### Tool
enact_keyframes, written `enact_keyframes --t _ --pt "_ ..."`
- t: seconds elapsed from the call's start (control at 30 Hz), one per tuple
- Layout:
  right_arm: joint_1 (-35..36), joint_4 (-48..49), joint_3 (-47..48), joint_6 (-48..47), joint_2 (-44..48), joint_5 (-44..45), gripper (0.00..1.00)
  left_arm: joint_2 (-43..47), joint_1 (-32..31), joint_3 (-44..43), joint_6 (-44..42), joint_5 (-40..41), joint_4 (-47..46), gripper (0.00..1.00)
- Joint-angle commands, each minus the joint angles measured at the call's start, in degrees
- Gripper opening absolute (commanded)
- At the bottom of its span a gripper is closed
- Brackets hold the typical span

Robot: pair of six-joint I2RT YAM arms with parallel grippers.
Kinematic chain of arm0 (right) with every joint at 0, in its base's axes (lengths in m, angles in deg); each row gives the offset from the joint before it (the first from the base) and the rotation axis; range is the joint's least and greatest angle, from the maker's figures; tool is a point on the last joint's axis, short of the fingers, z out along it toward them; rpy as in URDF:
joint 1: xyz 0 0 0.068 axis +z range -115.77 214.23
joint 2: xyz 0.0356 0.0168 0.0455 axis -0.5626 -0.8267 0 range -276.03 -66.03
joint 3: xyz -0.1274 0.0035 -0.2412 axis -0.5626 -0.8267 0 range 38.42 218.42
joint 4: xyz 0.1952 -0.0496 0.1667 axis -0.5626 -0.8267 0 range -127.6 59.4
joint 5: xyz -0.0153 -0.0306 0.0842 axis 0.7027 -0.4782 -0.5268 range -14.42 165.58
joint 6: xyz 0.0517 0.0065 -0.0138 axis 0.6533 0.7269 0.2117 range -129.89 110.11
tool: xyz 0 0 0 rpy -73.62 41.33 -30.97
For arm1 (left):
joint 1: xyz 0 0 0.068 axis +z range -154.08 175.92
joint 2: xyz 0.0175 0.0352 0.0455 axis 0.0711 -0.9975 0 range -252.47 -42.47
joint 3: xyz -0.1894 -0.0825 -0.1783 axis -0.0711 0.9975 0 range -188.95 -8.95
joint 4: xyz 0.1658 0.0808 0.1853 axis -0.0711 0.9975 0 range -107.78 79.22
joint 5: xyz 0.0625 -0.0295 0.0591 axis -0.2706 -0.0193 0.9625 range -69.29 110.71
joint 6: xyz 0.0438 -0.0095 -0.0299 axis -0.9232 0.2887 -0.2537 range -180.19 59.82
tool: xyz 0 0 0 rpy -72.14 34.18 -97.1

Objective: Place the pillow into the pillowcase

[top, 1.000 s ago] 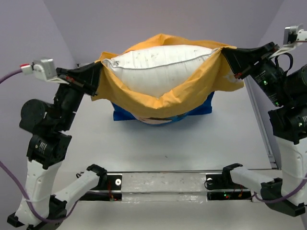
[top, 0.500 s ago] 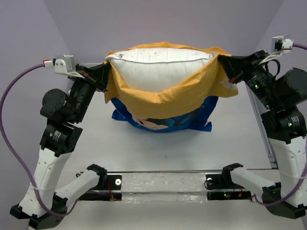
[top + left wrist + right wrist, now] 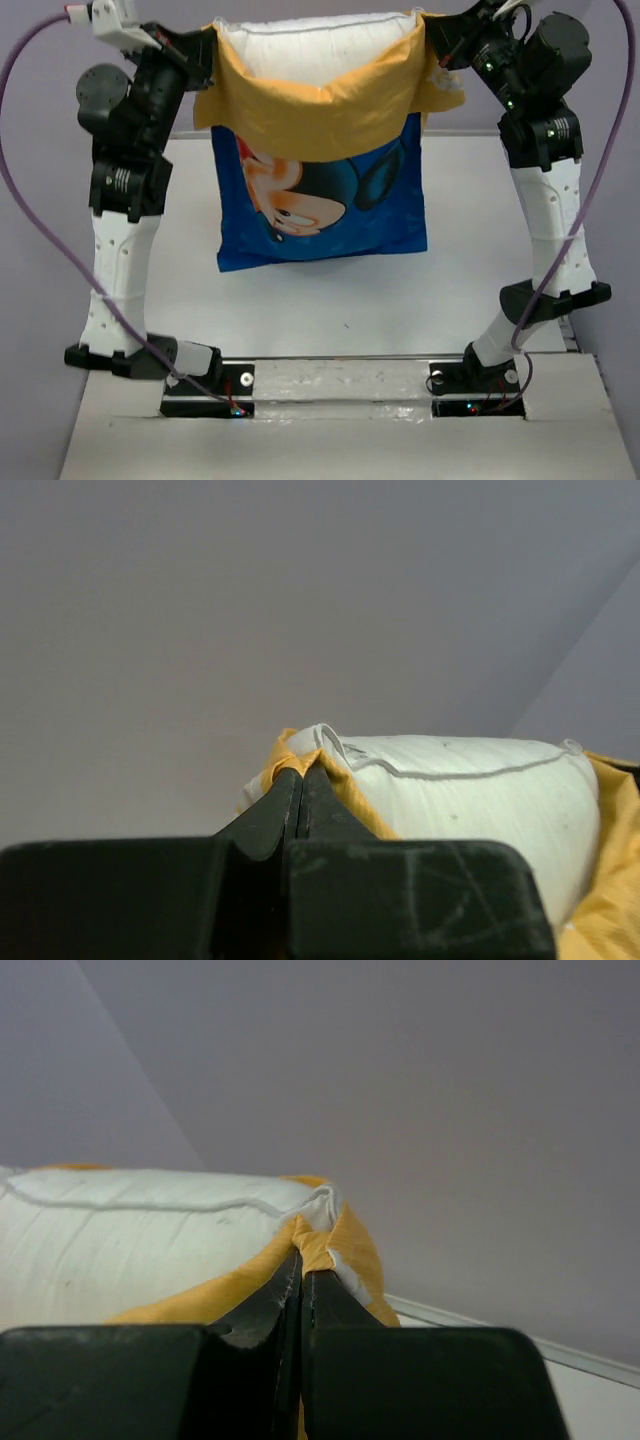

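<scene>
Top external shows blue Mickey pillowcase [image 3: 330, 215] hanging, plump white pillow [image 3: 310, 48] protruding above.

Probably a robotics lab: plain lilac walls [image 3: 250, 600] box in a white table [image 3: 340, 300].

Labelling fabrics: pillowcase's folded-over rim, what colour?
The pillowcase rim is yellow-orange; clearest in top external.

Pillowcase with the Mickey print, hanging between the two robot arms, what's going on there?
The two arms are bagging a pillow. The left gripper and the right gripper are each shut on a top corner of the pillowcase, holding it up so it hangs open end up over the table. The white pillow sits inside, with its top edge showing above the yellow folded-over rim, so it is not fully in yet.
</scene>
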Motion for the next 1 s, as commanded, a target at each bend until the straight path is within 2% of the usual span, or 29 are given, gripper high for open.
enact_keyframes --t 0.0,0.07,0.1,0.13,0.17,0.2,0.23,0.27,0.3,0.33,0.47,0.5,0.53,0.57,0.6,0.63,0.67,0.73,0.83,0.93,0.97 --pt "-0.23 3.55 9.65 -3.94 11.21 3.96 0.00 -7.52 -4.31 -38.48 -1.72 -3.98 6.97 0.00" --pt "-0.23 10.14 -1.83 -2.64 18.53 3.81 0.00 -5.70 -5.20 -34.97 -2.68 -3.37 8.23 0.00" --pt "-0.23 12.53 -12.77 -1.50 21.09 3.28 0.00 -1.25 -5.20 -29.89 -2.86 -1.01 5.19 0.00" --pt "-0.23 13.86 -16.62 0.26 22.51 1.53 0.00 1.75 -5.20 -13.31 -2.60 0.05 0.63 0.00" --pt "-0.23 13.00 -19.10 0.71 22.17 1.34 0.00 7.00 -5.12 -4.79 -0.51 1.54 -3.76 0.00" --pt "-0.23 11.68 -20.95 0.80 21.21 1.43 0.00 8.01 -5.20 -0.18 0.03 1.91 -6.33 0.00" --pt "-0.23 6.97 -21.06 0.11 20.42 1.25 0.00 8.11 -5.12 0.65 0.39 1.04 -5.23 0.00" --pt "-0.23 5.19 -19.84 -0.51 20.15 1.77 0.00 7.59 -5.20 -2.30 0.56 -0.19 -4.17 0.00" --pt "-0.23 5.95 -18.87 -0.69 22.58 2.21 0.00 5.76 -5.55 -12.42 0.04 -0.98 0.19 0.00" --pt "-0.23 6.31 -17.38 -0.95 24.09 2.74 0.00 4.43 -5.55 -18.70 -0.31 -1.16 2.58 0.00" --pt "-0.23 1.23 2.53 -2.28 25.07 1.18 0.00 -3.39 -5.73 -46.37 -0.22 -4.24 14.10 0.00" --pt "-0.23 -0.01 2.93 -2.19 25.24 0.38 0.00 -4.10 -5.73 -47.32 -0.57 -3.72 17.08 0.00" --pt "-0.23 -0.02 1.46 -2.19 25.77 0.03 0.00 -3.67 -5.82 -46.20 -0.93 -3.37 17.46 0.00" --pt "-0.23 0.42 -1.08 -2.10 26.21 0.98 0.00 -2.88 -5.82 -38.53 -1.36 -3.19 16.76 0.00" --pt "-0.23 1.03 -7.46 -2.10 26.47 1.95 0.00 0.52 -5.82 -32.36 -1.11 -3.19 11.36 0.00" --pt "-0.23 2.69 -10.48 -2.01 26.39 2.56 0.00 2.90 -5.82 -16.29 -0.50 -3.45 6.09 0.00" --pt "-0.23 3.05 -12.69 -1.92 26.04 2.66 0.00 5.27 -5.82 -8.82 1.34 -3.36 1.60 0.00" --pt "-0.23 4.37 -16.38 -2.10 24.90 3.70 0.00 7.58 -5.73 -0.26 1.18 -0.83 -2.39 0.00" --pt "-0.23 5.43 -15.36 -3.94 20.95 4.94 0.00 4.43 -4.94 0.22 -0.84 0.94 -2.23 0.00" --pt "-0.23 5.34 -8.70 -5.09 13.84 4.68 0.00 -1.98 -1.69 -6.09 -1.02 -1.33 -0.30 0.00" --pt "-0.23 5.26 -6.40 -5.09 11.91 4.25 0.00 -3.91 -1.16 -11.85 -1.02 -2.04 0.75 0.00"
